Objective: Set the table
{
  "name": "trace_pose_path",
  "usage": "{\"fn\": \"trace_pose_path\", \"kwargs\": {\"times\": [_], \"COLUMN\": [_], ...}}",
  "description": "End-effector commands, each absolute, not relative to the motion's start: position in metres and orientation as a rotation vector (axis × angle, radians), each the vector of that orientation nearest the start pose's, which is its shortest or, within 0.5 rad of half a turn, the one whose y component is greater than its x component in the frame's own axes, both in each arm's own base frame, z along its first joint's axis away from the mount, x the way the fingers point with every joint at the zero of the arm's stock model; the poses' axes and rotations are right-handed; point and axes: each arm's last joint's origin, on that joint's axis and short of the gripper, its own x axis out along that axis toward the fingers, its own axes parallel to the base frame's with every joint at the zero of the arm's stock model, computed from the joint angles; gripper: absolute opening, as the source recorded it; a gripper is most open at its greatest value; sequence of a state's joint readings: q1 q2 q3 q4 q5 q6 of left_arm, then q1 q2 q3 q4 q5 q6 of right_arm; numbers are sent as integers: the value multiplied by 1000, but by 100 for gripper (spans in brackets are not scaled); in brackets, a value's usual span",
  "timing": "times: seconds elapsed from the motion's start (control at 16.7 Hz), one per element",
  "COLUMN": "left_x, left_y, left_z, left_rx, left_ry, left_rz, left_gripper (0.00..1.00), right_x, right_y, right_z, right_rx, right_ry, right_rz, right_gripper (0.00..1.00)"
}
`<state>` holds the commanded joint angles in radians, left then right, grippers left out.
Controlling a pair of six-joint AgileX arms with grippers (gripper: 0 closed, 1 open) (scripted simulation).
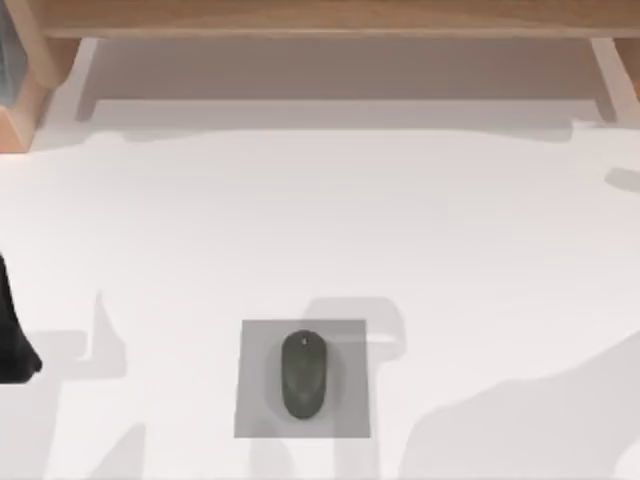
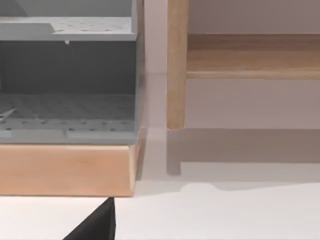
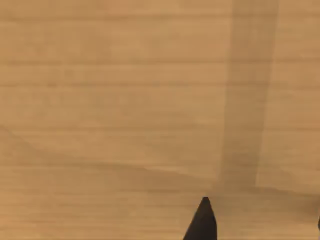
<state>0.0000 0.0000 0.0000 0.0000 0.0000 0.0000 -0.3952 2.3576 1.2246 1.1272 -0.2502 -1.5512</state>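
Left arm: I see my left arm (image 1: 12, 330) as a dark shape at the left edge of the top view, low in the frame, hanging over the table; it looks parked.
Left gripper: one black fingertip (image 2: 97, 225) pokes in at the lower left of the left wrist view. I cannot tell whether the fingers are released or clenched.
Right gripper: one black fingertip (image 3: 202, 222) rises at the bottom of the right wrist view, right of centre, in front of a light-brown wooden surface (image 3: 125, 100). Again I cannot tell the state of the fingers.
Table: one white table (image 1: 400, 230) spans nearly the whole top view, from the wooden frame down to the bottom edge.
Pad: one grey square pad (image 1: 258, 400) lies on the table, bottom centre of the top view.
Mouse: one dark mouse (image 1: 303, 374) sits on the pad, about in its middle.
Frame: one light-brown wooden frame (image 1: 320, 18) runs along the top of the top view, its legs coming down at the upper left and upper right.
Rack: one grey perforated rack (image 2: 67, 75) on a wooden base (image 2: 65, 170) fills the upper left of the left wrist view, beside a wooden post (image 2: 177, 65).
Surface: soft grey shadows cross the table.
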Motion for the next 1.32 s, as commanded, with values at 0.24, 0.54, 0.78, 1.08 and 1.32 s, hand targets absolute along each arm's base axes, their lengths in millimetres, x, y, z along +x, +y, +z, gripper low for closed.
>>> {"fn": "trace_pose_path", "kwargs": {"times": [0.24, 0.54, 0.78, 1.08, 1.32], "left_x": [106, 106, 106, 106, 106], "left_y": [-1, -1, -1, -1, -1], "left_z": [160, 160, 160, 160, 160], "left_rx": [0, 0, 0, 0, 0], "left_ry": [0, 0, 0, 0, 0], "left_rz": [0, 0, 0, 0, 0], "left_gripper": [100, 100, 100, 100, 100], "right_x": [437, 437, 429, 413, 383], "right_y": [-169, -169, -168, -143, -108], "right_z": [88, 88, 74, 83, 117], "right_rx": [-1558, -1558, -1534, -1351, -1075], "right_ry": [99, 99, 146, 211, 262], "right_rz": [-86, -86, -50, 37, 89], "right_gripper": [100, 100, 100, 100, 100]}}
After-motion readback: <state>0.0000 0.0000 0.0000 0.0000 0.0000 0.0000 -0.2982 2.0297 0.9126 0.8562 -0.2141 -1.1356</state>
